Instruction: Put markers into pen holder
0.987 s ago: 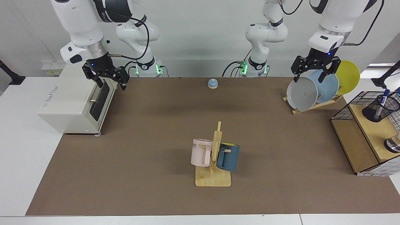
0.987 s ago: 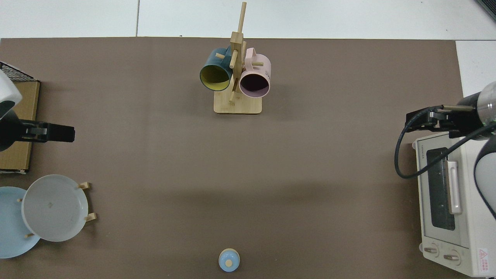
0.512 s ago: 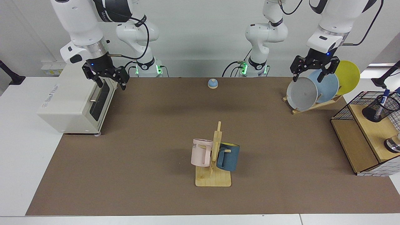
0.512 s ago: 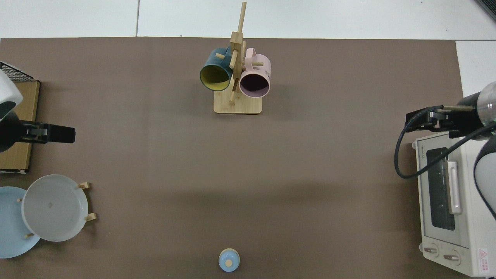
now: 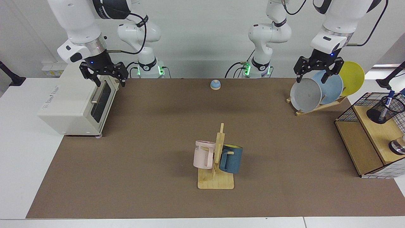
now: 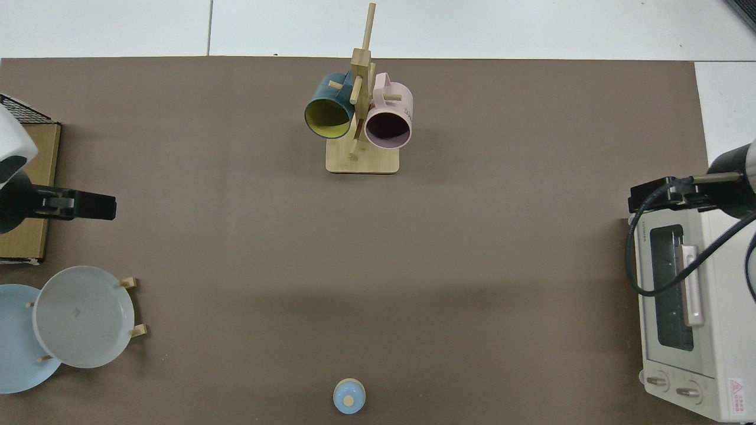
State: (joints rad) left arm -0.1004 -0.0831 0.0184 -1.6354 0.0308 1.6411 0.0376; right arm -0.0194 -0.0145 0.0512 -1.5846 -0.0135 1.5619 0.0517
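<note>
The right arm has barely moved: its hand (image 5: 108, 77) still hangs over the toaster oven (image 5: 76, 103) as it did a moment ago, fingers spread and holding nothing. The left hand (image 5: 317, 69) has barely shifted; it hovers above the grey plate (image 5: 305, 95) in the plate rack (image 5: 316, 107), fingers likewise apart and empty. Both arms seem to be nearly at rest, which I take to mean the job is as good as finished.

That fits with where the marker (image 5: 388, 102) is: it stands inside the black mesh pen holder (image 5: 384, 110), its blue cap poking up over the rim. The holder leans on the upper board of the wire-grid wooden shelf (image 5: 368, 139) at the left end of the tabletop (image 5: 158, 142), and I see no other marker lying anywhere. A shiny metal round object (image 5: 398, 146) sits on the same board, just beside the holder but apart from it.

In the middle of the tabletop a wooden mug tree (image 5: 217, 164) carries a pink mug (image 5: 203, 154) and a dark blue mug (image 5: 231, 159). A small blue bell (image 5: 215, 84) sits near the arm bases, and behind the grey plate stand a light blue plate (image 5: 332, 84) and a yellow plate (image 5: 352, 77). Nothing lies between either hand and the shelf; should the left arm go back there, the plate rack close under it is the only thing to mind
</note>
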